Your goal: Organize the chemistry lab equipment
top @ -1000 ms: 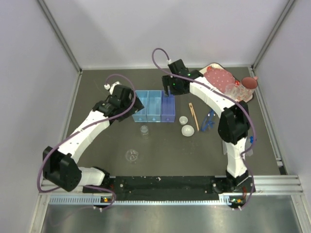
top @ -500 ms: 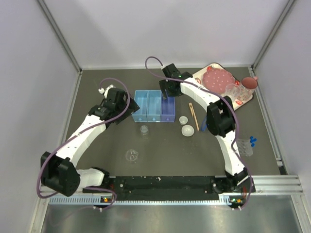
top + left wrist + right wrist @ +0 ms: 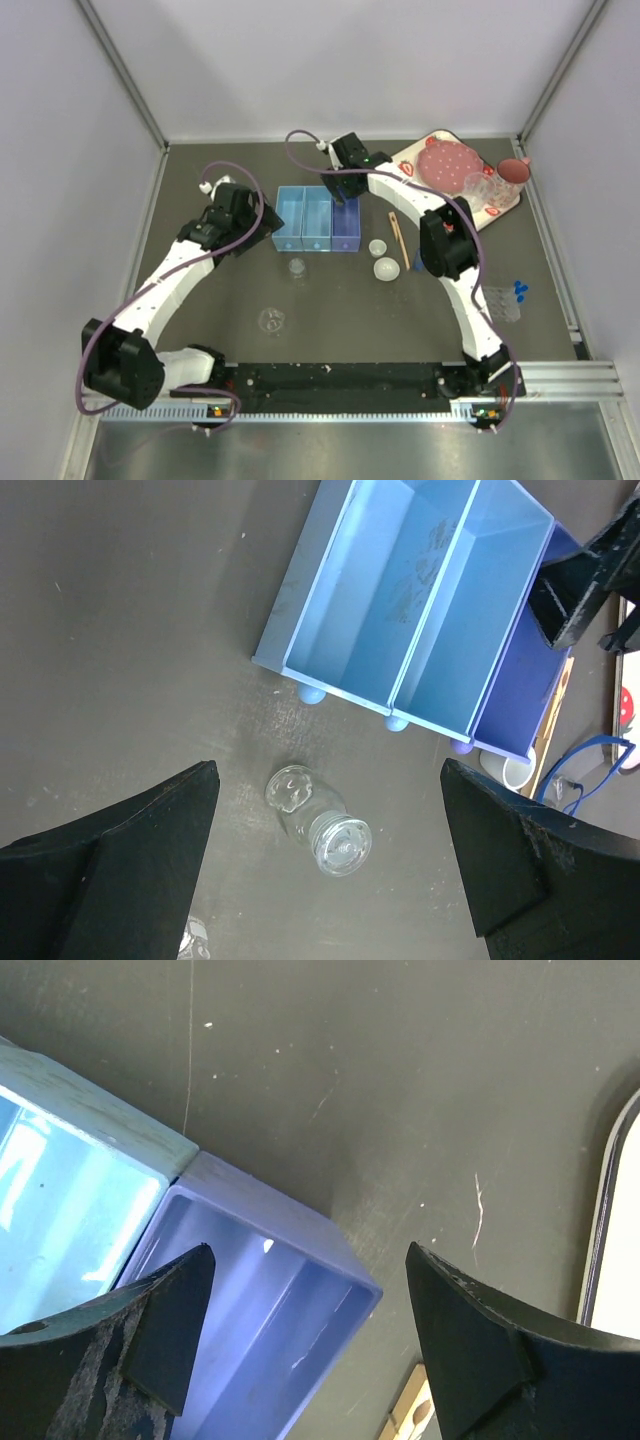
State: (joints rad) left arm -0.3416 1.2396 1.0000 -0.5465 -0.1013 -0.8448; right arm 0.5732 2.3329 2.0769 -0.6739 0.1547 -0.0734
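Three open bins (image 3: pixel 317 220), two pale blue and one violet, stand side by side mid-desk, wall touching wall. You have bare desk (image 3: pixel 200 170) behind them and to their left.

- Left jaws: spread wide, nothing between them, hanging just left of the bins. In the left wrist view a small clear glass piece (image 3: pixel 318 822) lies on the desk, showing between the two fingers (image 3: pixel 110 880), just in front of the bins' near edge.
- Right jaws: apart, gripping nothing, over the far right corner of the violet bin (image 3: pixel 250 1300). The white tray (image 3: pixel 612 1230) has its rim close by on that side.
- One small round dish (image 3: pixel 377 246) and one bigger dish (image 3: pixel 386 268) sit near each other off the near right corner of the violet bin, apart from it.
- One pair of thin wooden tongs (image 3: pixel 398 237) lies just right of the violet bin, not touching it.
- One clear dish (image 3: pixel 271 321) sits alone toward the near edge, with open desk all round it.
- One clear rack (image 3: pixel 500 306) stands with blue-capped tubes (image 3: pixel 519 290) near the desk's right edge, beside the right arm.
- The strawberry-print tray fills the far right corner, so you have little room there.
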